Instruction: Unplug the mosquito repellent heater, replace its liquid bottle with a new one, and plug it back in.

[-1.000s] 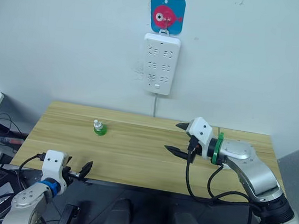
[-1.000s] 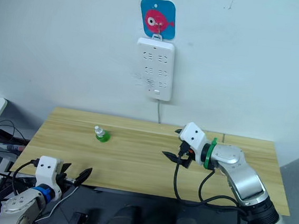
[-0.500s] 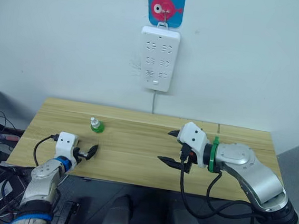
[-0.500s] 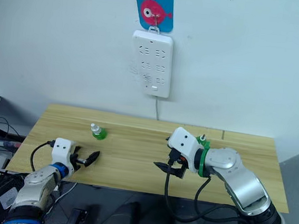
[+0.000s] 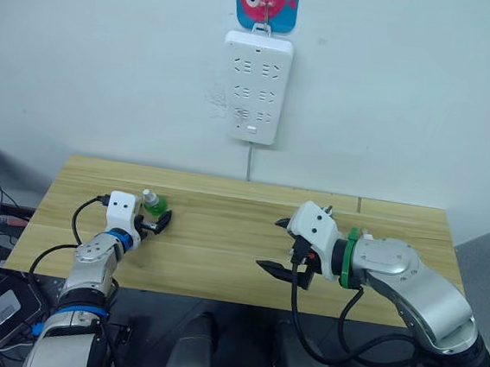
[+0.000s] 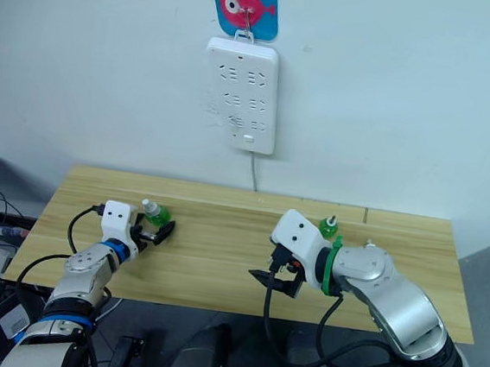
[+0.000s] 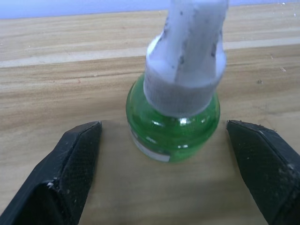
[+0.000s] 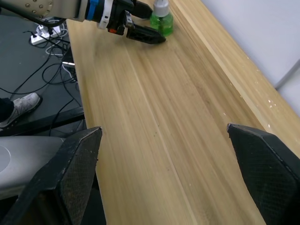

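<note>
I'm looking over the long pale wooden table (image 5: 223,233), with the tall white multi-socket power strip (image 5: 254,87) hung on the wall behind it, every socket bare. I can't make out the white heater itself anywhere. My right gripper (image 5: 282,246) hovers above the table's middle, jaws spread wide and holding nothing. My left gripper (image 6: 158,231) is the nearer arm to the small round green liquid bottle with a white cap (image 7: 178,101) — it stands upright on the table's left side, straight ahead between the spread fingers (image 7: 70,173) but not yet pinched. A second green bottle (image 6: 328,228) stands behind the right arm.
</note>
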Controlling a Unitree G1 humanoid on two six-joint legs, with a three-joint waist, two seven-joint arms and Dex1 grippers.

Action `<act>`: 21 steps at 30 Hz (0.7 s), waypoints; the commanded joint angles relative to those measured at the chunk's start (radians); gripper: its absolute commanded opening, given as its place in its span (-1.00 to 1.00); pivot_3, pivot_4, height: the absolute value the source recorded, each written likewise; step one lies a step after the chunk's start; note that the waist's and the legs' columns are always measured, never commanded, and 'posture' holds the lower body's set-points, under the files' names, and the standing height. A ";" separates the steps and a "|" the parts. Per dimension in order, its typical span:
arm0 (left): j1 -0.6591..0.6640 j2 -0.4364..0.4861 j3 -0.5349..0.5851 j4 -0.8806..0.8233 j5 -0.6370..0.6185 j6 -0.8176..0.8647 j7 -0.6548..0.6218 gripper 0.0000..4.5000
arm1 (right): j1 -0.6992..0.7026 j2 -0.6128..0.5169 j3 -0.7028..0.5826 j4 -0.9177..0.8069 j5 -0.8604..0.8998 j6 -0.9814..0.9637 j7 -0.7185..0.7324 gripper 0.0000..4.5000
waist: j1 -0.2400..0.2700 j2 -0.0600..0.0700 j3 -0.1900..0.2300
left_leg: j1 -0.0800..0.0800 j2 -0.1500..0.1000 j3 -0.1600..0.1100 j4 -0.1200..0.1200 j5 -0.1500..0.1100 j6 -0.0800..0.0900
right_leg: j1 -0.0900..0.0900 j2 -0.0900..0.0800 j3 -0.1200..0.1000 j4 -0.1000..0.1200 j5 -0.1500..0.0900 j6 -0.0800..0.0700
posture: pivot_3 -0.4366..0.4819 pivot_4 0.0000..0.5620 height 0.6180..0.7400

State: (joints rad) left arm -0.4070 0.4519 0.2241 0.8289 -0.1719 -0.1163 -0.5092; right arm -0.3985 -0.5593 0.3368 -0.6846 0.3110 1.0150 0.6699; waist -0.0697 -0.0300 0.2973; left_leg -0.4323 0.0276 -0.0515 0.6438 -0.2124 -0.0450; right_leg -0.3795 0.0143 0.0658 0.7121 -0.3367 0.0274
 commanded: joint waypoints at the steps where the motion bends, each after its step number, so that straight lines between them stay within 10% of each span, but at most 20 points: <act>1: -0.014 -0.010 0.005 0.034 0.009 -0.039 0.031 1.00 | 0.009 -0.005 -0.018 -0.041 0.024 0.001 -0.008 0.98 | -0.001 -0.001 0.005 | 0.000 0.000 0.000 0.000 0.000 0.000 | 0.000 0.000 0.000 0.000 0.000 0.000 | -0.29 0.21 0.72; 5: -0.044 -0.016 0.008 0.069 0.008 -0.068 0.053 1.00 | 0.013 -0.009 -0.024 -0.046 0.039 0.011 -0.017 0.98 | -0.002 -0.002 0.012 | 0.000 0.000 0.000 0.000 0.000 0.000 | 0.000 0.000 0.000 0.000 0.000 0.001 | -0.29 0.23 0.72; 14: 0.016 -0.004 0.000 0.018 0.004 -0.088 0.008 -0.01 | 0.041 -0.034 -0.018 -0.059 0.041 -0.016 -0.024 1.00 | -0.014 -0.001 0.015 | -0.001 0.000 0.001 -0.001 -0.001 -0.001 | -0.001 0.000 0.000 -0.001 0.000 0.001 | -0.32 0.20 0.72; 21: 0.193 0.094 -0.131 -0.481 -0.046 0.082 -0.254 0.00 | 0.015 -0.002 -0.038 -0.025 0.055 -0.077 -0.012 1.00 | -0.019 -0.002 0.015 | -0.002 0.002 0.001 -0.002 0.000 -0.004 | -0.004 0.000 0.000 0.000 0.000 0.001 | -0.31 0.08 0.72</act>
State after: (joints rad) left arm -0.2411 0.5091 0.1603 0.5424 -0.1831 -0.1080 -0.6304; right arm -0.3688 -0.5736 0.3300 -0.6944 0.3402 0.9662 0.6506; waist -0.0883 -0.0316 0.3119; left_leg -0.4348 0.0294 -0.0509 0.6415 -0.2118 -0.0513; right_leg -0.3843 0.0142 0.0652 0.7120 -0.3365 0.0282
